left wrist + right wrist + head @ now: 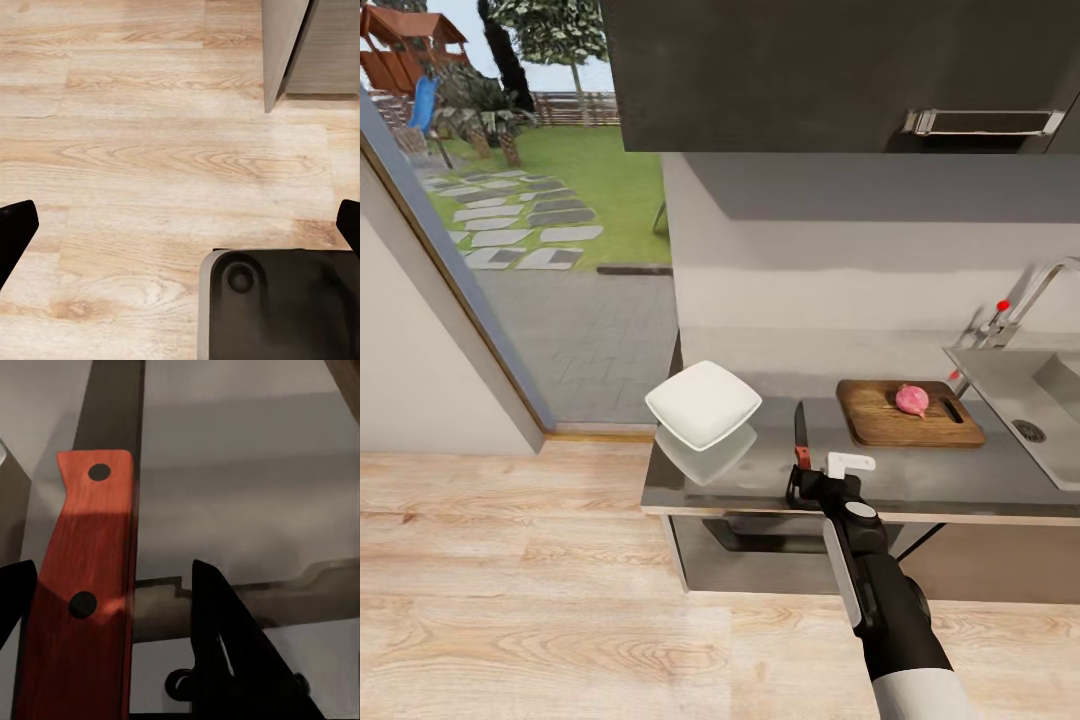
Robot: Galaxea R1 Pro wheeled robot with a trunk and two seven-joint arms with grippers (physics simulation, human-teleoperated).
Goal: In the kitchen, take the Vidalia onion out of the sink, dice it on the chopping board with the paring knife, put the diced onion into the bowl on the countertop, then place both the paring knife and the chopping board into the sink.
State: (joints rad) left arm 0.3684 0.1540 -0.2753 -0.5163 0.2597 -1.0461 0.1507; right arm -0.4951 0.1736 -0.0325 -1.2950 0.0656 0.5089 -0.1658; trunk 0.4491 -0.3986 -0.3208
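The knife (800, 433) lies on the countertop (920, 480), blade pointing toward the back wall, red-brown handle (79, 592) nearest the robot. The right gripper (812, 478) brackets the handle, fingers apart, not clamped. The bowl (703, 403) sits to its left; to its right the board (870, 420) carries the pink onion (912, 400), beside the sink (1000, 385). The left gripper (180, 225) hangs open over floor (150, 150).

Between my black right pincer (112, 607) fingers, a red-brown knife (79, 592) handle, two dark rivets; ahead, dark blade, grey countertop (920, 475).
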